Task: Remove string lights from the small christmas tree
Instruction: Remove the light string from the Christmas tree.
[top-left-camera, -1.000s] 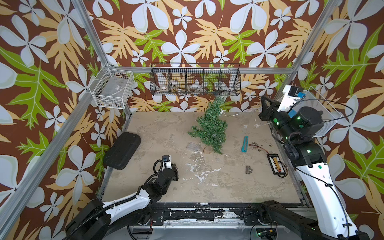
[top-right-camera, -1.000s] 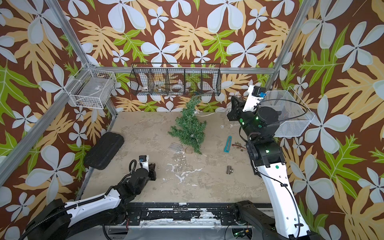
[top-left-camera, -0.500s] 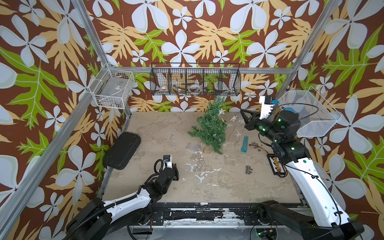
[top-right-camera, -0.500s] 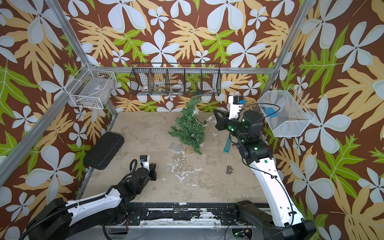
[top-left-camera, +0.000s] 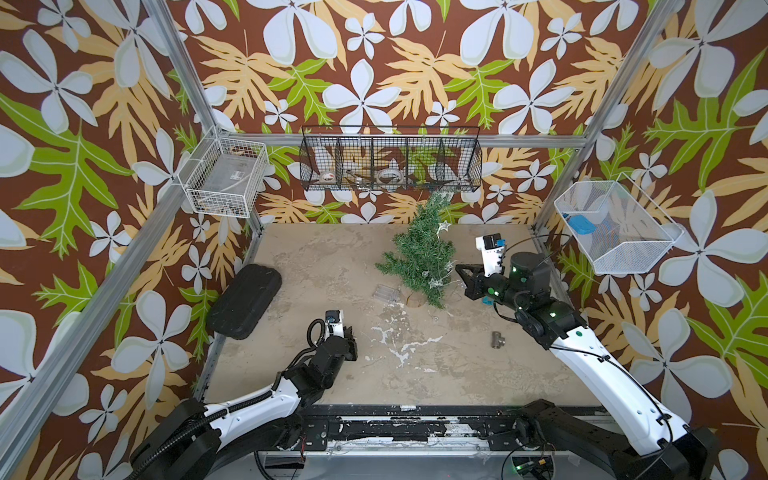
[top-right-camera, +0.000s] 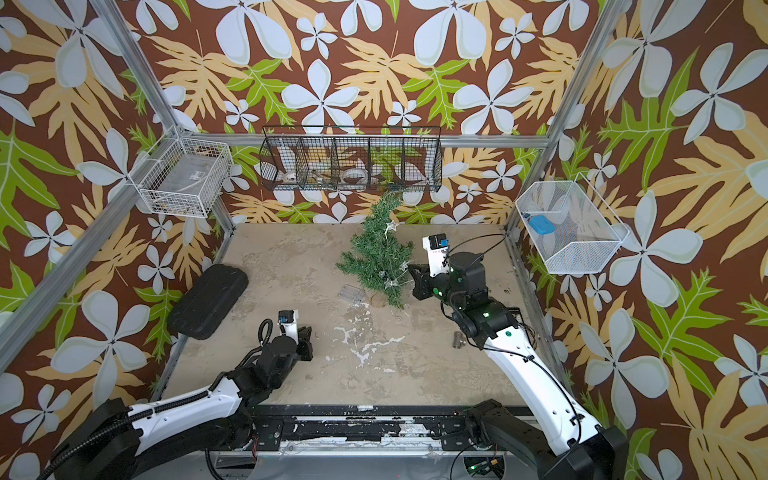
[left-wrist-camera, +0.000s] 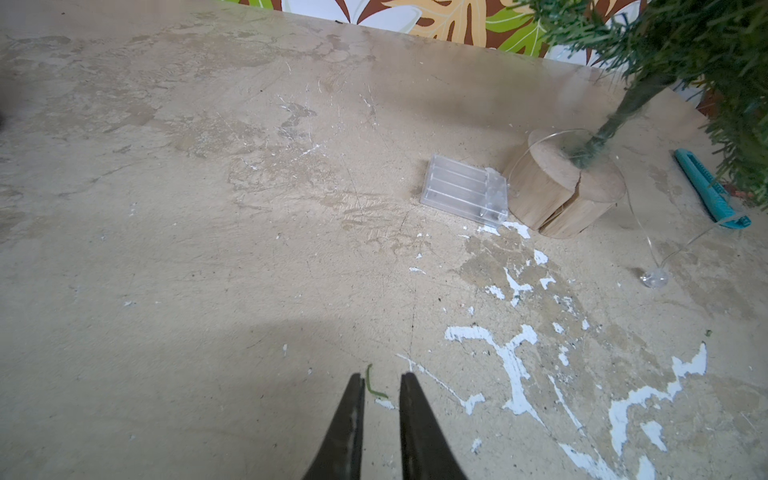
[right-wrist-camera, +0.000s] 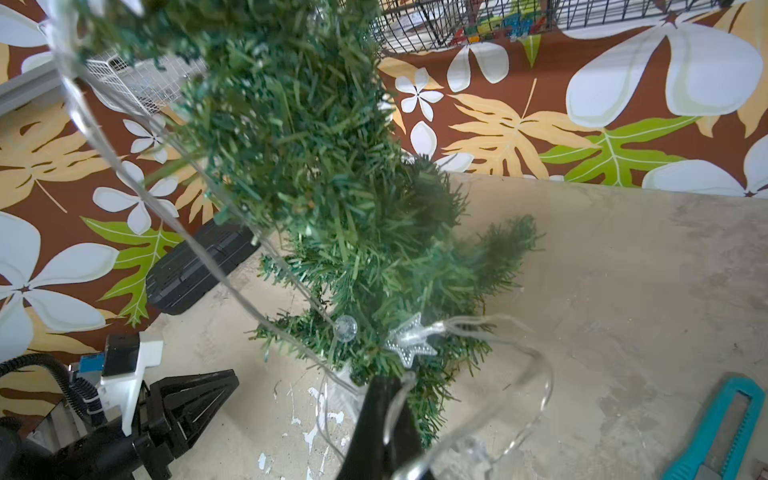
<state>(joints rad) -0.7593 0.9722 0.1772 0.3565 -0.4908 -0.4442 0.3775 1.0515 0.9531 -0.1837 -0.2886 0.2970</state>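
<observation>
Here we see the string lights (right-wrist-camera: 409, 345) draped over the small christmas tree (top-left-camera: 419, 253), their clear box (left-wrist-camera: 465, 189) just beside its wooden base (left-wrist-camera: 557, 195). Our right gripper (top-left-camera: 458, 269), at the tree's lower branches, is pinched closed on a strand. Our left gripper (left-wrist-camera: 380, 379), well apart from the tree, stands slightly parted and empty.

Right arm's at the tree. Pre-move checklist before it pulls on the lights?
1. The right gripper sits at the lower branches, jaws closed: ok.
2. The string lights are pinched in it: ok. A strand crosses the fingers.
3. The small christmas tree stands on its wooden base: ok.
4. The strand is free of the trunk: not ok. A loop circles the trunk foot.
5. The clear box lies flat on the table beside the base, nothing on it: ok.
6. The left gripper is empty and away from the tree: ok.
</observation>
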